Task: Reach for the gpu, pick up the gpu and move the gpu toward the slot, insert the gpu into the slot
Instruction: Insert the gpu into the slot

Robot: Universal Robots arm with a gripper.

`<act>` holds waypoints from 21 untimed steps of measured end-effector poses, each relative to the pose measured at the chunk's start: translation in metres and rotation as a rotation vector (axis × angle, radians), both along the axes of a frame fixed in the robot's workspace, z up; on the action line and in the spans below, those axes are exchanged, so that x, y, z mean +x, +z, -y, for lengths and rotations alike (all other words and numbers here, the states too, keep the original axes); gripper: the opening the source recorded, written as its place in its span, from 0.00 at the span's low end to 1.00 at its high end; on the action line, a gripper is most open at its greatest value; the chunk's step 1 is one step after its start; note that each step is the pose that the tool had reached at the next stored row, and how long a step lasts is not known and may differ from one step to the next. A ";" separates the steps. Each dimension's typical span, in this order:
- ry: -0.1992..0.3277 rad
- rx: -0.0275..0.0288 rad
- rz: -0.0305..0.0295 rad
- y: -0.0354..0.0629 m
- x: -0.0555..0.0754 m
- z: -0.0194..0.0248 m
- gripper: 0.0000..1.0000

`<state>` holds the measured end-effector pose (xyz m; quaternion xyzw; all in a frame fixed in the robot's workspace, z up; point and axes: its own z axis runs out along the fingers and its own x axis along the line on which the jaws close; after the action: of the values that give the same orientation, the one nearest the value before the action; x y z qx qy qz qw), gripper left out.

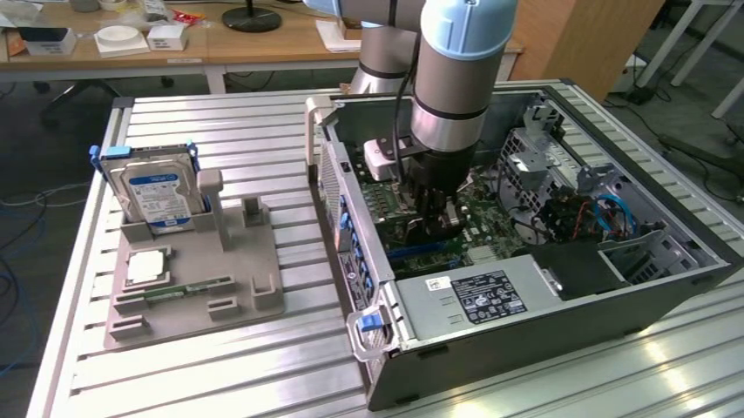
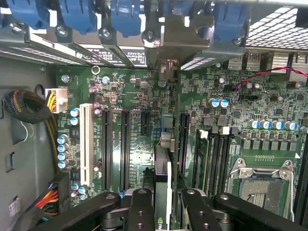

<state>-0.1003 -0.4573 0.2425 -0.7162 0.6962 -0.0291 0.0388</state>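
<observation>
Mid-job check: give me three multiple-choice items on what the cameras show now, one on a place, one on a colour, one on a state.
1. Where is the gripper?
A. over the grey tray
B. inside the open computer case, above the motherboard
C. over the wooden desk

2. The hard drive has a label that is:
A. red
B. yellow
C. blue

3. The fingers are:
A. spread wide and empty
B. closed on the hard drive
C. closed on the gpu

Answers:
1 B, the arm reaches down into the case.
2 C, the upright drive's label is blue.
3 C, the wrist view shows the card edge-on between them.
</observation>
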 end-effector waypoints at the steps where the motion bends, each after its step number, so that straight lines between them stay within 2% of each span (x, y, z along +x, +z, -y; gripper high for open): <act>1: 0.000 0.0000 -0.0004 0.0000 0.000 0.0000 0.27; 8: 0.000 0.0001 -0.0021 0.0003 0.000 0.0000 0.27; 12: 0.000 -0.0002 -0.0056 0.0003 0.000 0.0000 0.27; 21: -0.001 0.0002 -0.0056 -0.0001 0.000 0.0004 0.27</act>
<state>-0.1002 -0.4577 0.2424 -0.7160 0.6966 -0.0270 0.0369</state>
